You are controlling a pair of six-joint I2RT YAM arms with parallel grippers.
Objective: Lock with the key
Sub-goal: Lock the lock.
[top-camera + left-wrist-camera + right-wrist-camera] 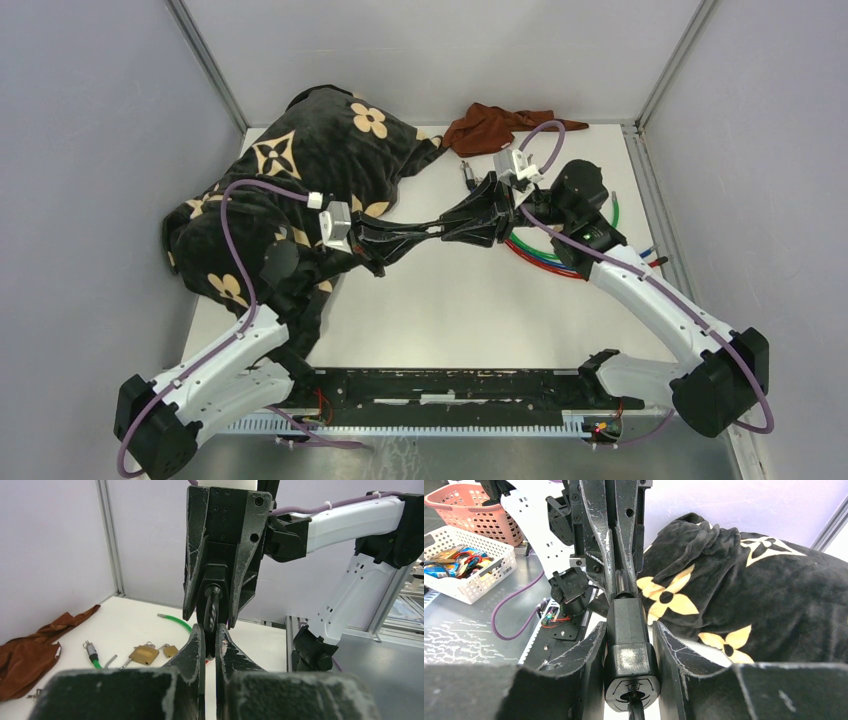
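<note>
Clamping black lock (630, 660), right gripper (630, 627), left gripper (210, 630) pinching its cable, hidden from overhead

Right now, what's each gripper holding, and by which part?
Right gripper clamps the black lock body by its sides. Left gripper pinches the dark piece at its end, the lock's cable.

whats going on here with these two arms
Both arms meet above the table. The right tool grips a black lock body. The left tool is shut on the twisted cable at the lock's end. A brass padlock lies on the table beyond them.
</note>
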